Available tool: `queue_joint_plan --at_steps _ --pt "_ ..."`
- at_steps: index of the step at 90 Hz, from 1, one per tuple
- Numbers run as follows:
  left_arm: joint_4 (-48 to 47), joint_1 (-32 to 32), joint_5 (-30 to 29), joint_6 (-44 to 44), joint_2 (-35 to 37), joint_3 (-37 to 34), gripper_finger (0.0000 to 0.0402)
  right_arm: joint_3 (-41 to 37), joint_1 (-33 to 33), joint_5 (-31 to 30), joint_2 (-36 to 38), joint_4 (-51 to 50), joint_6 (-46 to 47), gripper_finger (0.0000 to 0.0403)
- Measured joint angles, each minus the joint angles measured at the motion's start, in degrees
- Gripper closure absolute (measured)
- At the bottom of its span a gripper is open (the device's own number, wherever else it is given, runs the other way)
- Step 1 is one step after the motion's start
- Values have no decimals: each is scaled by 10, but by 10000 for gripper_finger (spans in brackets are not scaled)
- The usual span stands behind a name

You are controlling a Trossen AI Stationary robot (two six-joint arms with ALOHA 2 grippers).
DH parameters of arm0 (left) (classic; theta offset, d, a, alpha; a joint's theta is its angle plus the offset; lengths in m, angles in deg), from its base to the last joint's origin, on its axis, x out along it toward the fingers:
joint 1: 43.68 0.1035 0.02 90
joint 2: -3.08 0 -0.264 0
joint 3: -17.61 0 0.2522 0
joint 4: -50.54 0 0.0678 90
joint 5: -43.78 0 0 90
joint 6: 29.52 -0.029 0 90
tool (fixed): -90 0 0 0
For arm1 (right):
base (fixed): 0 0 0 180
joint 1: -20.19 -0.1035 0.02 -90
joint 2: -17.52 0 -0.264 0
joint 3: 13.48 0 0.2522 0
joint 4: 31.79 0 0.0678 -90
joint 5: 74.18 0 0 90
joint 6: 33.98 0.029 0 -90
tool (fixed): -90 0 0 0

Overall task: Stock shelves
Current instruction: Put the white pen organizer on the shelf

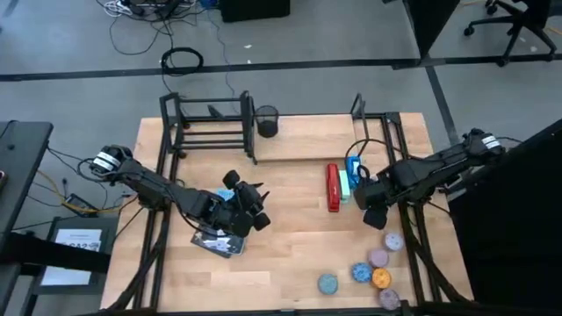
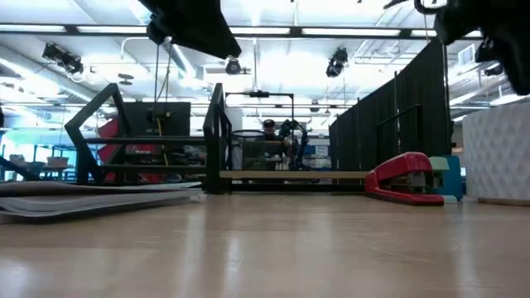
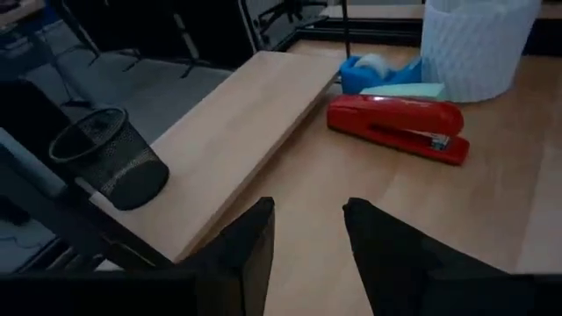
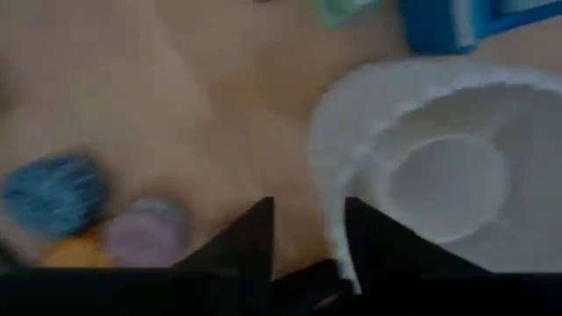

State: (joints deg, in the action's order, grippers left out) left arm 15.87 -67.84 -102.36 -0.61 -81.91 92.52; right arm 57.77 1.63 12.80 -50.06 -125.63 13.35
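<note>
the light wooden worktop point(image 1: 290, 254) carries the shelves point(image 1: 263, 132) along its far edge, a red stapler point(image 1: 334, 188), a blue tape dispenser point(image 1: 355, 168), papers point(image 1: 216, 239) and coloured discs point(image 1: 367, 272).

Overhead, table-level and left wrist views all share the red stapler point(image 1: 333, 188).

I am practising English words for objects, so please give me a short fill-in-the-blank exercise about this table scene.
1. The stapler on the table is ____ in colour.
2. The black mesh cup stands on the pale wooden ____ of the shelves.
3. The left gripper is ____ and holds nothing.
4. The white cup is seen by the ____ wrist camera.

Missing words: red; board; open; right
</note>
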Motion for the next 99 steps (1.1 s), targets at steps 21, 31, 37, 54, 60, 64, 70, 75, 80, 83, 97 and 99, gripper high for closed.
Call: queue_joint_plan --at_steps 21,31,37,54,60,64,70,75,80,83,97,99 --pt "5 -8 0 1 0 0 275 -65 18 2 7 53 -19 242" --pt "12 -10 0 2 0 0 275 -82 23 22 -1 90 -19 281" --pt "20 -11 0 2 0 0 275 -80 23 26 -4 85 -13 315" --pt "34 -12 0 2 0 0 275 -57 23 33 0 68 -8 349" --pt "34 -12 0 2 0 0 275 -34 22 33 0 41 -9 396" --pt "34 -13 0 2 0 0 275 -17 23 36 0 14 -7 402" --pt "35 -15 0 1 0 0 275 16 23 37 0 -7 2 400" --pt "35 -15 0 0 0 0 275 38 22 34 1 -23 7 400" --pt "36 -15 0 0 0 0 275 56 21 35 1 -26 9 400" --pt "36 -15 0 0 0 0 275 66 21 35 1 -23 9 400" --pt "38 -15 0 0 0 0 275 108 20 31 1 -25 6 400" --pt "39 -15 0 -1 0 0 275 116 20 29 0 -25 7 400"
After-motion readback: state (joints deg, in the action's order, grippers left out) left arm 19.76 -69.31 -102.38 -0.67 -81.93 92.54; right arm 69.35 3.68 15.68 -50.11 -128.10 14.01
